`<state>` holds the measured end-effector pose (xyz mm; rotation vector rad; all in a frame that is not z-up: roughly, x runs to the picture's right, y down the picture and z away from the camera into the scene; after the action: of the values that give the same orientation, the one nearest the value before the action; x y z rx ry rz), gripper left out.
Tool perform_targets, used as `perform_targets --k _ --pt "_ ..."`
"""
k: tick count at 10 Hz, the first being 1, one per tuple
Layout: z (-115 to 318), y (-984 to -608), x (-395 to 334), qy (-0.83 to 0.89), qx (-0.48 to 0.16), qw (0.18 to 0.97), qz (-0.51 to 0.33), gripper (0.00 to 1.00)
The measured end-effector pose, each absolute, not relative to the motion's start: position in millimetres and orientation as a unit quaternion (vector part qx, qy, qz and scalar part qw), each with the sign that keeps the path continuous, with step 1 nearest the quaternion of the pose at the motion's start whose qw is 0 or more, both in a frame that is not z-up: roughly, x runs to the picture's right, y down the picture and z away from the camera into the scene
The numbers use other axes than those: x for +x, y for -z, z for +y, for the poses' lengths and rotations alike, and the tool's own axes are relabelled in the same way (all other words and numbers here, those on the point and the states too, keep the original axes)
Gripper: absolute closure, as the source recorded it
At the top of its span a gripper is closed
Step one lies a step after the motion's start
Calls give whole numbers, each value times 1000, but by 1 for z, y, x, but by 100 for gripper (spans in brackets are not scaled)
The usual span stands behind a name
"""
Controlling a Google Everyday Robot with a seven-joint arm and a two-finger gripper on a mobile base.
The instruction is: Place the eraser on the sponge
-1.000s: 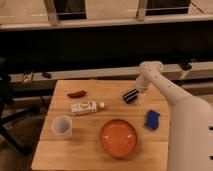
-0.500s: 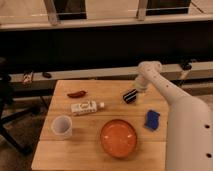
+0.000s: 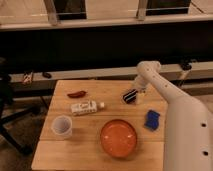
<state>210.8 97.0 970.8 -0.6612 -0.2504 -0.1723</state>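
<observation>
The gripper [image 3: 136, 92] sits right at the eraser [image 3: 129, 97], not yet holding it, at 11 o'clock from the sponge [image 3: 152, 119] and apart from it; the bar looks light, stiff and smooth, best pinched across its narrow width mid-length.

The white arm [image 3: 172, 100] reaches from its bulky segment at the near right, up and away to the left, and bends at a rounded joint [image 3: 148, 70] (its highest point). The gripper [image 3: 136, 93] hangs just below that joint, pointing down and slightly leftward.
</observation>
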Motion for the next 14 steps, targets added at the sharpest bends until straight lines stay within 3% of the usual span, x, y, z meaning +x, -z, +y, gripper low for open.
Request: perform_targets --k 5,8,9,11,14 --pt "96 -975 211 79 -324 934 -125 48" --pt "92 -971 212 79 -325 934 -124 40" --pt "91 -969 213 80 -325 934 -124 30" --pt "90 -968 212 81 -325 934 -123 25" --pt "87 -955 227 74 -324 935 -126 48"
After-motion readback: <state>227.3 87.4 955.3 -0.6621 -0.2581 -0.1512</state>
